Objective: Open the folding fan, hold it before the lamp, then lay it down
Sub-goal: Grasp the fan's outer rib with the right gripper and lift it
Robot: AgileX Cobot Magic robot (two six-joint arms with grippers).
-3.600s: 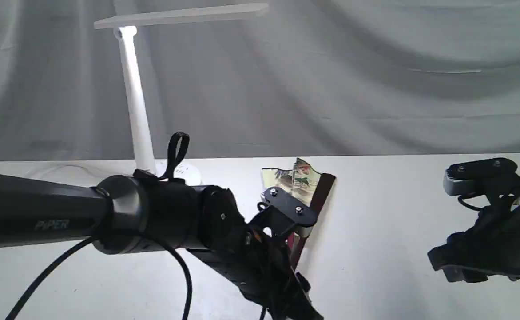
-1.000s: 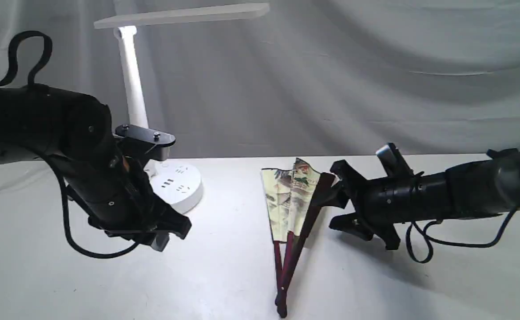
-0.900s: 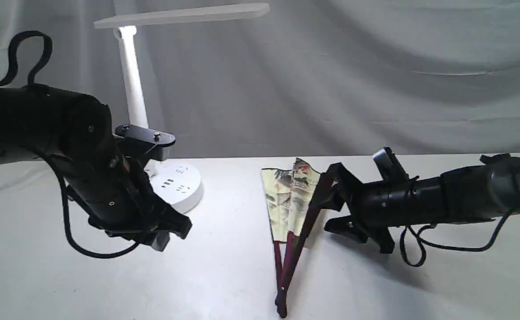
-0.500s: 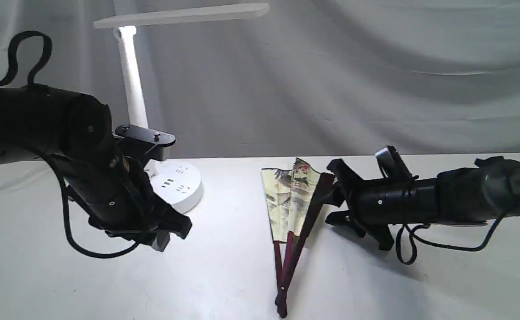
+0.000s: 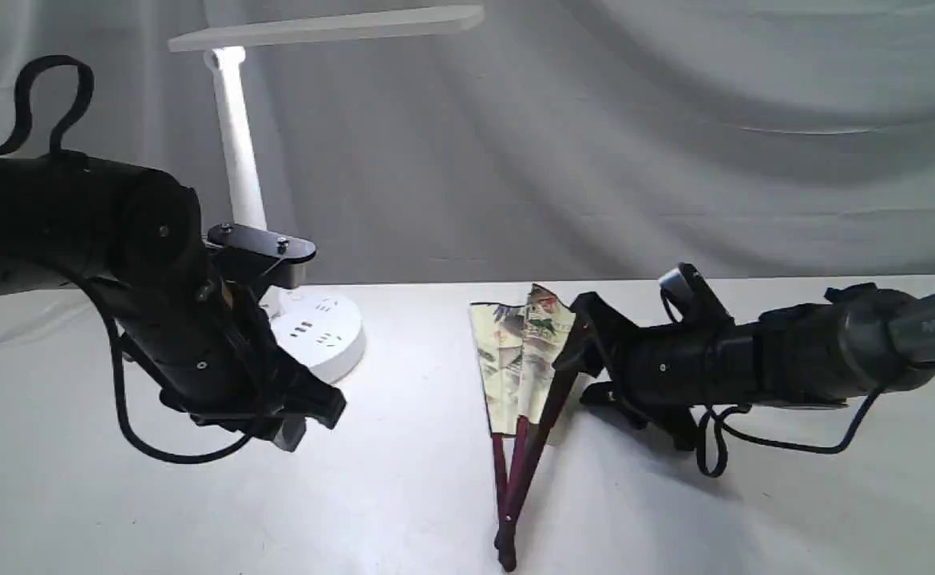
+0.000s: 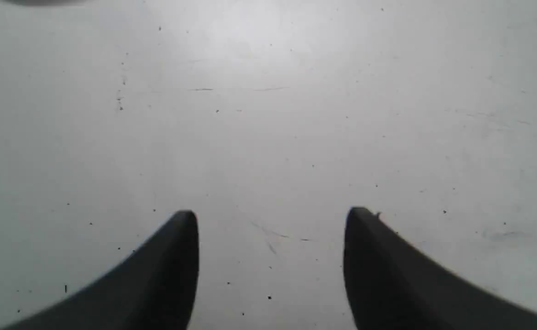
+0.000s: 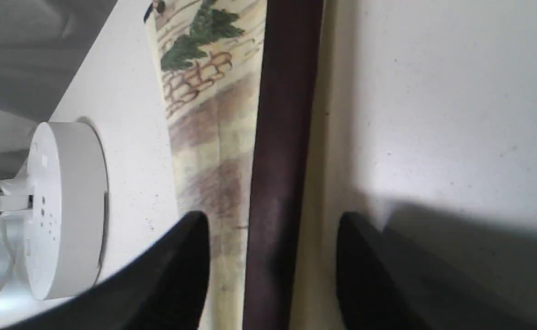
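The folding fan [image 5: 519,359] lies on the white table, partly spread, its pivot toward the front edge. In the right wrist view its painted cream leaf [image 7: 213,114] and dark maroon outer rib [image 7: 286,114] fill the middle. My right gripper [image 5: 587,351] is low at the fan's right side and open; its jaws [image 7: 273,215] straddle that outer rib without closing on it. The white lamp [image 5: 239,160] stands at the back left on a round base [image 5: 319,331]. My left gripper [image 5: 311,419] hangs open over bare table [image 6: 270,213], in front of the base.
A grey cloth backdrop [image 5: 675,144] closes off the back of the table [image 5: 403,495]. The lamp's flat head [image 5: 323,28] juts out to the right high above. The right arm's cable [image 5: 754,447] droops onto the table behind the gripper. The lamp base [image 7: 66,206] shows beyond the fan.
My left arm has pulled back from over the fan to the left, then held still. My right gripper has reached in leftward and lower, bringing its jaws around the fan's right outer rib.
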